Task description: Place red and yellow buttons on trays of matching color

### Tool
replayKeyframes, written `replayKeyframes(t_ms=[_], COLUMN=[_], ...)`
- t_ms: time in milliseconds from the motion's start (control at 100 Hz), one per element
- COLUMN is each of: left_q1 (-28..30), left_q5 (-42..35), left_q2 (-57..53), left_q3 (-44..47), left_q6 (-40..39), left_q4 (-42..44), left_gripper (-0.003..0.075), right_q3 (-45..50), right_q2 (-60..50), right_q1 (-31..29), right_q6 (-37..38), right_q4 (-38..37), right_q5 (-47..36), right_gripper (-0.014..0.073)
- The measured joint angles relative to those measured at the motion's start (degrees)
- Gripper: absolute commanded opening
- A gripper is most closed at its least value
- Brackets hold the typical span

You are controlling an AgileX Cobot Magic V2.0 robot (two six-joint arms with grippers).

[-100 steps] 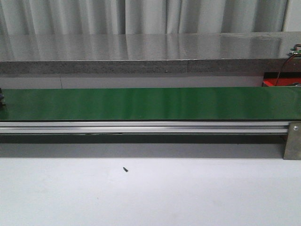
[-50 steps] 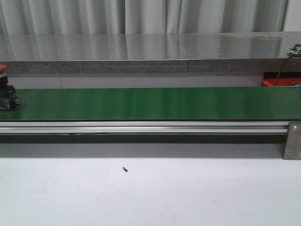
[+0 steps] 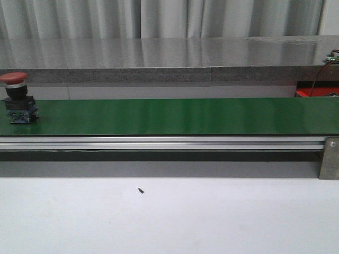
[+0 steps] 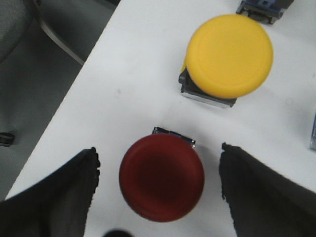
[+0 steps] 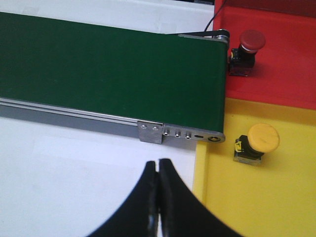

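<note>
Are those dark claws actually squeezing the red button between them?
Apart. The left wrist view shows white table on both sides between the red button and the left gripper's fingers.

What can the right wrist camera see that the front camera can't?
Only the right wrist view shows the red tray with a red button on it, the yellow tray holding a yellow button, and the right gripper shut above the white table. Only the front view shows a red-capped button riding at the belt's left end, plus the grey counter behind. Both views show the green conveyor belt with its metal rail.
</note>
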Motion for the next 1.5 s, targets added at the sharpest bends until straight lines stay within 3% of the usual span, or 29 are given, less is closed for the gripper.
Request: replayKeyframes(t_ms=[570,1020,1250,1500], left_q1=[0.00,0.00,0.00,-2.88], left_q5=[-1.62,-0.84,4.90,10.99], left_q2=[0.50,0.50,-1.29,-11.35], left_q3=[0.00,-0.11,-2.74,-3.99], left_q6=[0.04,0.13,0.13,0.62], left_q4=[-2.36,-2.63,-3.35,-4.56], left_gripper=[0.0419,0.0147,0.0135,0.0135], right_q3=[0.00,0.00,0.00,0.00], right_q2=[0.00,0.00,0.00,0.00], right_q1=[0.00,0.00,0.00,0.00], right_q6=[0.00,0.00,0.00,0.00], right_q4=[0.00,0.00,0.00,0.00], right_q5=[0.00,0.00,0.00,0.00], right_gripper=[-0.0068,-0.0068,-0.0068,-0.0068])
